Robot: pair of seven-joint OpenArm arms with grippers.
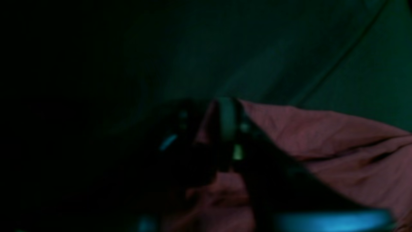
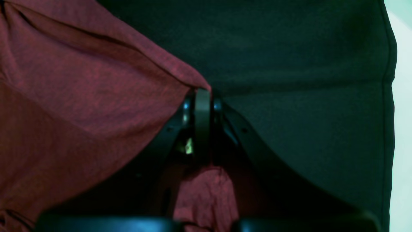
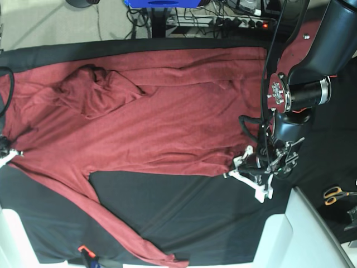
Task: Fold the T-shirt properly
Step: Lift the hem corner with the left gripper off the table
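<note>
The rust-red T-shirt (image 3: pixel 156 123) lies spread flat on the black table cloth (image 3: pixel 184 212). One long sleeve (image 3: pixel 111 223) runs down toward the front edge, and the other is bunched at the upper left (image 3: pixel 95 92). My left gripper (image 3: pixel 239 167) sits at the shirt's lower right hem corner. In the dim left wrist view its fingers (image 1: pixel 227 109) are closing on red cloth (image 1: pixel 322 135) at the tip. My right gripper (image 3: pixel 6 155) is at the far left edge of the shirt. In the right wrist view it (image 2: pixel 202 93) is shut on a fold of the T-shirt (image 2: pixel 80 96).
Scissors (image 3: pixel 334 194) lie off the cloth at the right. A white table edge (image 3: pixel 304 223) shows at the lower right. Cables and a power strip (image 3: pixel 245 22) run behind the table. A small orange and black object (image 3: pixel 85 252) sits at the front edge.
</note>
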